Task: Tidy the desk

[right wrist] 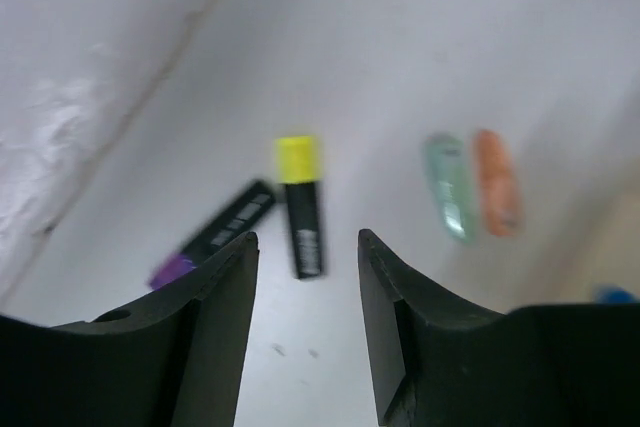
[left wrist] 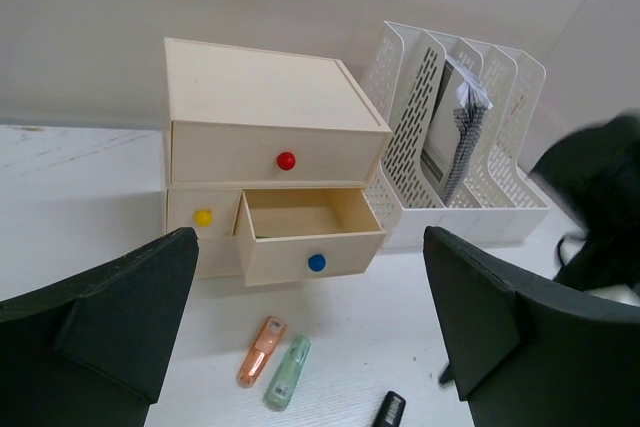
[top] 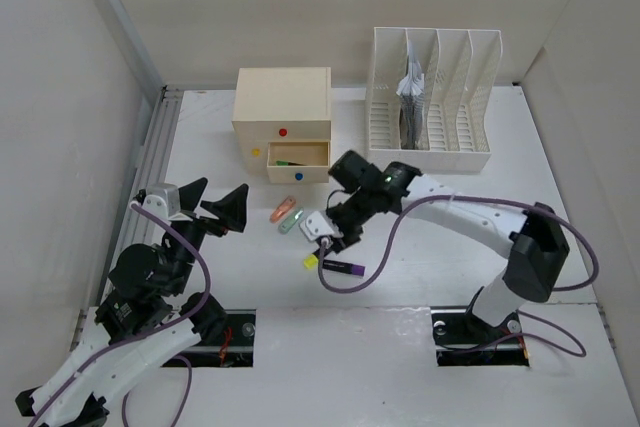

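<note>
Desk, place: white desk (top: 400, 292) fills the floor of the walled cell, with both arm bases at its near edge.
Top view only: two dark cutouts at the near edge, left (top: 225, 332) and right (top: 480, 335); grey rail (top: 150, 167) along the left edge.
Left wrist view only: drawer fronts face-on, with a red knob (left wrist: 286, 160) above, a yellow knob (left wrist: 203, 217) lower left and a blue knob (left wrist: 316, 263) on the pulled-out drawer (left wrist: 310, 237).
Right wrist view only: close and blurred; the black pen barrels carry print that is unreadable.
Desk, look: matte, flat, faintly scuffed toward the left.
Right gripper (right wrist: 305, 242): jaws parted a little, nothing clamped; the yellow-capped pen (right wrist: 302, 207) lies on the desk, well below them.
Left gripper (top: 213, 199): jaws spread wide, empty, above the desk's left side and aimed at the drawers.
Desk middle: purple-capped pen (right wrist: 215, 237) just beside the yellow-capped one, at an angle to it; green box cutter and orange box cutter side by side, apart from that pair and nearer the drawers.
Far edge: cream drawer box (top: 283, 107) with its lower right drawer open; white file rack (top: 435, 97) just to its right, with papers (top: 412, 97) in one left slot.
</note>
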`<state>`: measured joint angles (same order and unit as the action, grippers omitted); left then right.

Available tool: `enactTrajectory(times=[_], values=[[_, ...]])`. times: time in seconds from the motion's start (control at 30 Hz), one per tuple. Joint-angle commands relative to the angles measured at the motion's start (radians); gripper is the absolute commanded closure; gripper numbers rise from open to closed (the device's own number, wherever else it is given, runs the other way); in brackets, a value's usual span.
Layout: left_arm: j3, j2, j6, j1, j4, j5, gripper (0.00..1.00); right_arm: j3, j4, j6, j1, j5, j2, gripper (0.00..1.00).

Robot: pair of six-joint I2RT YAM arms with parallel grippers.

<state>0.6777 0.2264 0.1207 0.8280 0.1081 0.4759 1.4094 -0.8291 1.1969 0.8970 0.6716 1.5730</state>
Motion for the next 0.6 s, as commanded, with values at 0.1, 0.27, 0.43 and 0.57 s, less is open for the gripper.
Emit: enactTrajectory(times=[0.1,0.27,0.43,0.57], values=[[-0.007,-0.012,0.002,-0.009,-0.047,0.009,0.06,-0.174,0.068,0.046,0.098,0.062,0.03,0.5],[-0.007,-0.012,0.002,-0.009,-0.047,0.009,0.06,-0.205,0.191,-0.074,0.099,-0.021,0.062,0.5],[-0.007,-0.012,0.002,-0.009,-0.047,0.009,0.06,-0.214,0.31,-0.192,0.099,-0.122,0.107,0.47],[-0.007,-0.012,0.002,-0.009,-0.047,0.009,0.06,-0.172,0.311,-0.215,0.099,-0.162,0.183,0.47]])
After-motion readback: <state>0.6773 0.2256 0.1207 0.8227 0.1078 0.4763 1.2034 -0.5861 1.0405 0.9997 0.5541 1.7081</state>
